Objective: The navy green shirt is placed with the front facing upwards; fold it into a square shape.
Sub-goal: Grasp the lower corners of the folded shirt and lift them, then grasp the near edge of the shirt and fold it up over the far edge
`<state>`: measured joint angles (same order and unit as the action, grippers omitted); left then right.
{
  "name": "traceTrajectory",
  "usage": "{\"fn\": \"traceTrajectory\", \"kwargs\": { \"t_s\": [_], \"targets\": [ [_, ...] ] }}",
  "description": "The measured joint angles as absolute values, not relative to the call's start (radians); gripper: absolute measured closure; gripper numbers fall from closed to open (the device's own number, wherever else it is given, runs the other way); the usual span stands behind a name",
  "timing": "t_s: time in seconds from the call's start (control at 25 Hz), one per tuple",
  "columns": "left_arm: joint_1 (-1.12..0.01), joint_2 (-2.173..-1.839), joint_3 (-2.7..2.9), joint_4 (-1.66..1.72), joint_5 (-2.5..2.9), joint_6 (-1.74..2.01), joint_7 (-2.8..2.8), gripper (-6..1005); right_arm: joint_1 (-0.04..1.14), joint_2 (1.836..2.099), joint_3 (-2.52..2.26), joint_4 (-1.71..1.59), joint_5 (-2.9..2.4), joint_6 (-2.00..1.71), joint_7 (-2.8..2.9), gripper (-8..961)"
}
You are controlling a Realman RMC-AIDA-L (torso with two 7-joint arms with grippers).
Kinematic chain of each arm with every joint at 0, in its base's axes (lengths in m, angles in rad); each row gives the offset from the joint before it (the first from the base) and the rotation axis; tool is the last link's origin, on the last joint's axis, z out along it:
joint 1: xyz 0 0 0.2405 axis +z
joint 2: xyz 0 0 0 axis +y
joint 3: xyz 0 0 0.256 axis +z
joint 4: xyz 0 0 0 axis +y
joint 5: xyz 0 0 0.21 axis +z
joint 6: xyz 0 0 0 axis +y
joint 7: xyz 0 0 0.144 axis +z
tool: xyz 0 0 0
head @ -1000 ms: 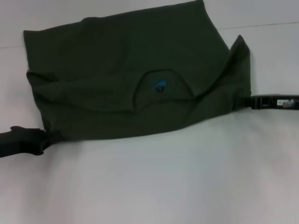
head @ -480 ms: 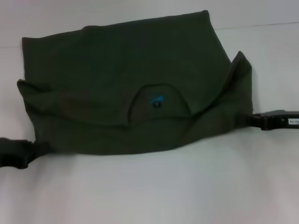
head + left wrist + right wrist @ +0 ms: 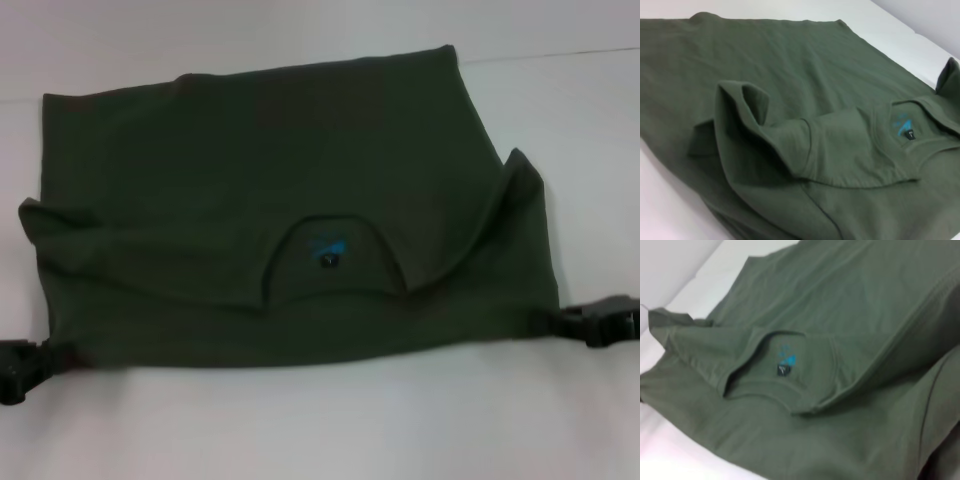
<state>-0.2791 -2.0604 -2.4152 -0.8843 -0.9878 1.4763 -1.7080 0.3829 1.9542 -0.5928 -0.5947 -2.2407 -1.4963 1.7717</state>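
Left gripper (image 3: 45, 358) and right gripper (image 3: 560, 322) both clamped, low, wide apart

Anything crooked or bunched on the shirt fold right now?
Yes. The navy green shirt has a raised peak at its right edge and a bunched flap at the left edge, so its outline isn't square.

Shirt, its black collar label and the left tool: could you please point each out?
Shirt (image 3: 250, 150): head view, broad flat back panel.
Black label (image 3: 327, 261): head view, inside the collar opening.
Left tool (image 3: 22, 366): head view, at the shirt's near-left corner.
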Motion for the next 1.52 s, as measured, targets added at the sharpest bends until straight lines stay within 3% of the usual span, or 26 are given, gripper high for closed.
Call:
{"fn": "traceTrajectory", "kwargs": {
  "t_s": [0.56, 1.52],
  "targets": [
    [-0.258, -2.054, -2.469, -0.884, -0.928, 1.570, -1.692, 939, 0.347, 1.966, -0.583, -0.592, -2.318, -1.553, 1.738, 907],
    [-0.249, -2.038, -2.647, -0.887, -0.936, 1.839, -1.594, 940, 0.343, 1.942, -0.438, -0.615, -2.317, -1.753, 1.637, 906]
  ]
}}
